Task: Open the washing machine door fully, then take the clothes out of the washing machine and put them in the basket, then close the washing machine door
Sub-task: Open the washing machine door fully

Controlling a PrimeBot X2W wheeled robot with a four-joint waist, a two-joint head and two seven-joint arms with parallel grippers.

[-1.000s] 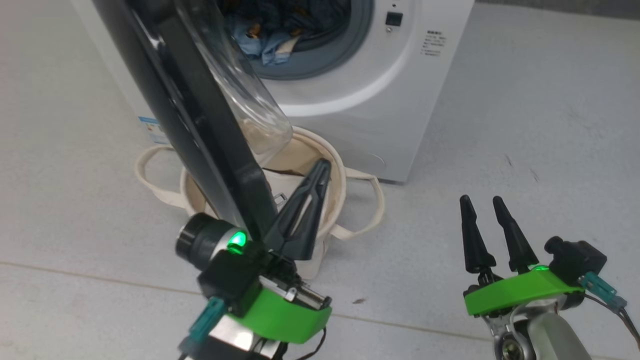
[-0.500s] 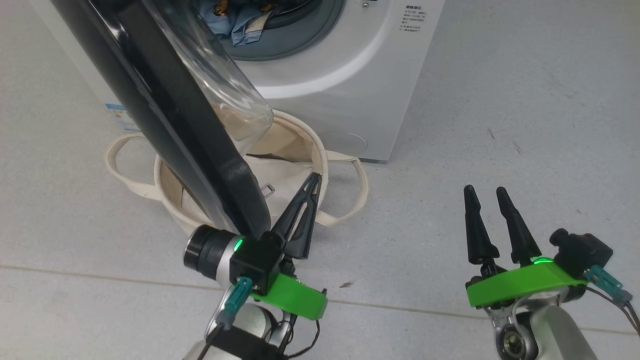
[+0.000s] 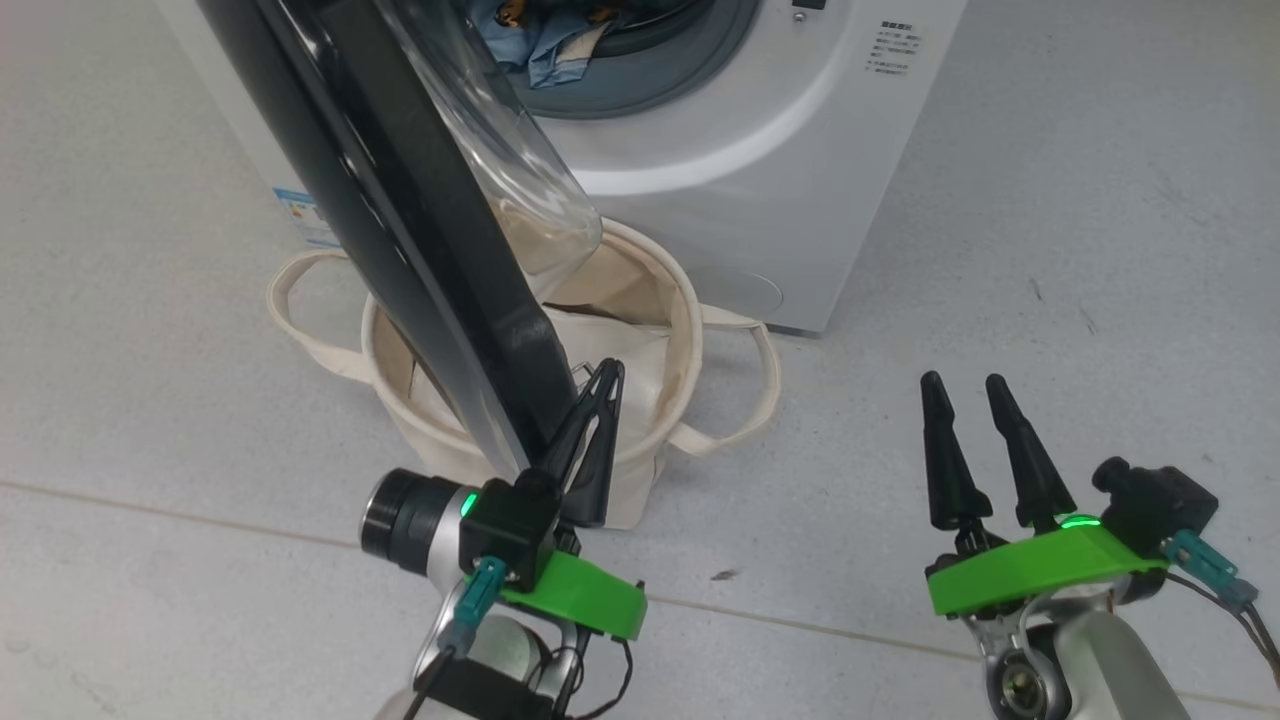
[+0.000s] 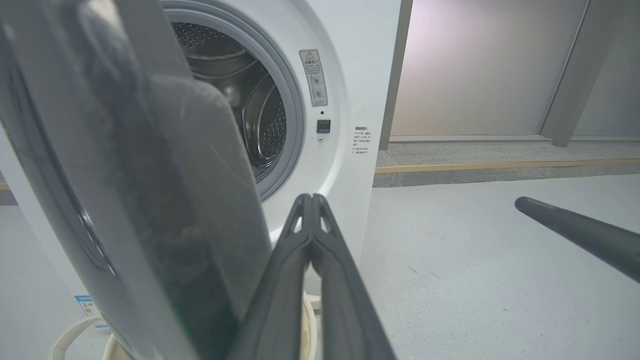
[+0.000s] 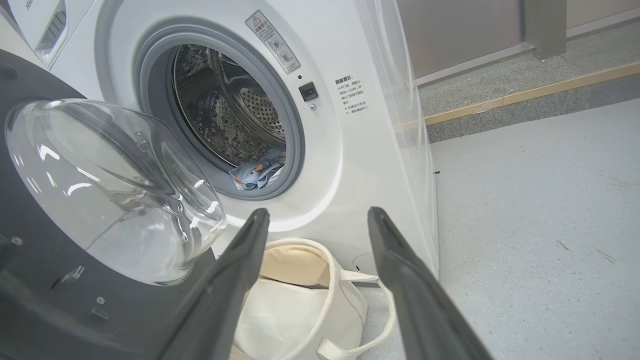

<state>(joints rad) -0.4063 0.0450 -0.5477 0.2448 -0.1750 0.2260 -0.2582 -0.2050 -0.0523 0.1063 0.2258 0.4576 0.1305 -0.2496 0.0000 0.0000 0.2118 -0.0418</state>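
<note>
Presently the door [image 3: 400, 230] stands partly open over the basket [image 3: 690, 330]. Left claw [image 3: 610, 368] is pinched together, empty, beside the door's edge. Right claw [image 3: 962, 380] stands parted, empty. Clothes [image 3: 545, 45] lie inside the washing machine [image 3: 760, 150].

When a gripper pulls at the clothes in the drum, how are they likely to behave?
The clothes lie crumpled at the lip of the drum, so they are probably floppy and will drape. They look thin, so likely light. Bunched together, one pull may drag out several pieces.
</note>
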